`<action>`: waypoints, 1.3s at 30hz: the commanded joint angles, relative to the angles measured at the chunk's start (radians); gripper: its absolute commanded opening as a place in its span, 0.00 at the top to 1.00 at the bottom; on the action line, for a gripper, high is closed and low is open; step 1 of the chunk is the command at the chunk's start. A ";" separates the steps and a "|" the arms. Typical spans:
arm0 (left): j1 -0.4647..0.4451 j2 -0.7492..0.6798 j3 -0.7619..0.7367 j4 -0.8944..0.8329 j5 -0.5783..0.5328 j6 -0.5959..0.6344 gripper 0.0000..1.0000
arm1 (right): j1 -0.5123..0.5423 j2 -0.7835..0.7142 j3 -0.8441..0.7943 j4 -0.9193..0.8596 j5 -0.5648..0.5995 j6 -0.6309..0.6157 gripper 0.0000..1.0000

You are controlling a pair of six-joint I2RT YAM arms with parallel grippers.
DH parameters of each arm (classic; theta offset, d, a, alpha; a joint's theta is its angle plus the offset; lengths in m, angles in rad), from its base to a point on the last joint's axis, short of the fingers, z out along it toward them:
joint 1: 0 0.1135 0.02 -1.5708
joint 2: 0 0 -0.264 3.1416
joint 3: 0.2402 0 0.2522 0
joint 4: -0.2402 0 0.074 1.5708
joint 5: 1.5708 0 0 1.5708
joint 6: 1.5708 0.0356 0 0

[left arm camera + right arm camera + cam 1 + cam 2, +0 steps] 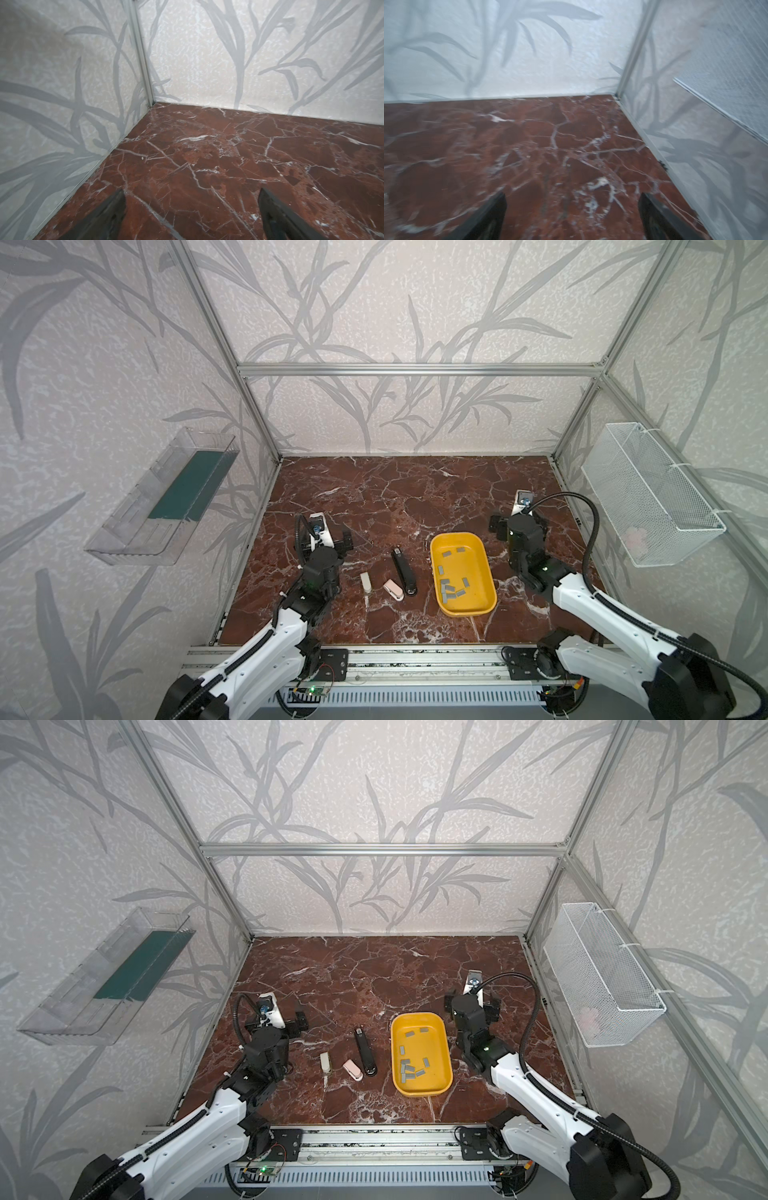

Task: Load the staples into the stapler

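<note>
A long black stapler (403, 576) (365, 1056) lies on the red marble table, with a small pink stapler (393, 590) and a small white stapler (365, 581) to its left. The staples (451, 589) (409, 1067), several grey strips, lie loose in a yellow tray (467, 611) (422, 1092) to the right of the black stapler. My left gripper (325, 540) (276, 1022) (192, 191) hovers open and empty, left of and behind the staplers. Behind the tray's right side, my right gripper (518, 524) (472, 1006) (572, 195) is open and empty too. Both wrist views show bare marble.
A clear plastic bin (162, 497) hangs on the left wall. On the right wall hangs a white wire basket (652, 493). Aluminium frame posts and patterned walls close in the table on three sides. The right wrist view is blurred.
</note>
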 commanded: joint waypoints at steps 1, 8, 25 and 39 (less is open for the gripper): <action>0.045 0.007 -0.032 0.086 -0.052 -0.002 0.01 | -0.104 0.057 -0.062 0.165 -0.078 -0.052 0.01; 0.171 0.166 -0.059 0.209 0.005 0.115 0.01 | -0.194 0.348 -0.138 0.582 -0.144 -0.160 0.01; 0.350 0.746 0.098 0.530 0.333 0.118 0.01 | -0.249 0.534 -0.196 0.889 -0.463 -0.231 0.01; 0.378 0.775 0.122 0.528 0.353 0.101 0.01 | -0.250 0.521 -0.180 0.835 -0.459 -0.224 0.01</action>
